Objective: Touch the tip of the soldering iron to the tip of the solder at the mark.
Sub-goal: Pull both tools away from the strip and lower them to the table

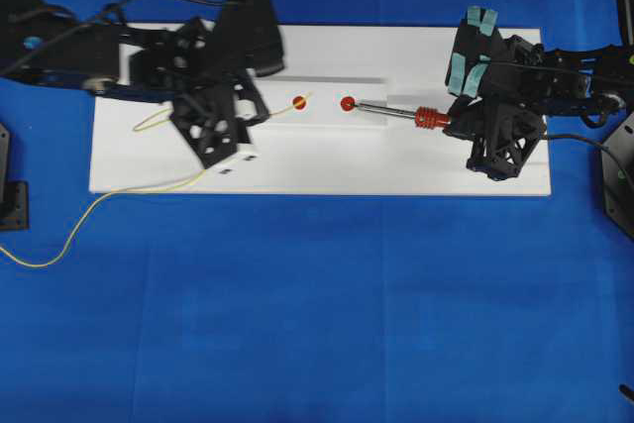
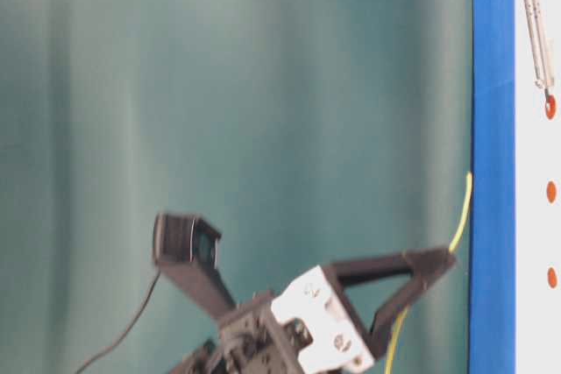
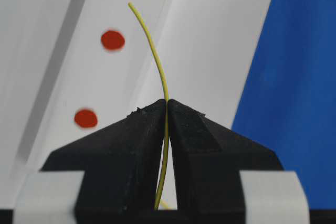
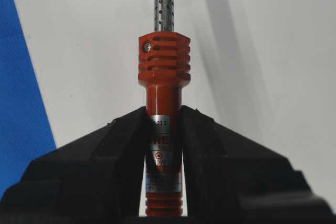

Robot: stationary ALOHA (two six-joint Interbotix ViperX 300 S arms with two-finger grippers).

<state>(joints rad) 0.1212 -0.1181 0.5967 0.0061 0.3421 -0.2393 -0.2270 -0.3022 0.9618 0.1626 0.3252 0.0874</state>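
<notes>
**Iron tip on one red dot, solder end above the other**

The left fingers [image 3: 167, 109] are pressed together on the solder [image 3: 157, 61], the thin yellow wire running up between them and curving toward 11 o'clock in the left wrist view. Its free end stops in the air well above the white board [image 3: 210, 40]. From overhead, the wire's end is above the left dot [image 1: 299, 102], while the rest trails out behind the left gripper [image 1: 243, 124] toward 8 o'clock, off the board and onto the blue worktop [image 1: 317, 324].

The right fingers [image 4: 164, 124] are clamped on the red-orange handle of the soldering iron [image 4: 164, 72]. A silver label on the handle carries small print, too small to read apart from what looks like "23". The perforated metal shaft points to 12 o'clock in the right wrist view. Overhead, the right gripper [image 1: 466, 124] holds the iron sloping down, pointing to 9 o'clock, its tip at the right dot [image 1: 348, 104]. The two dots are apart.
</notes>
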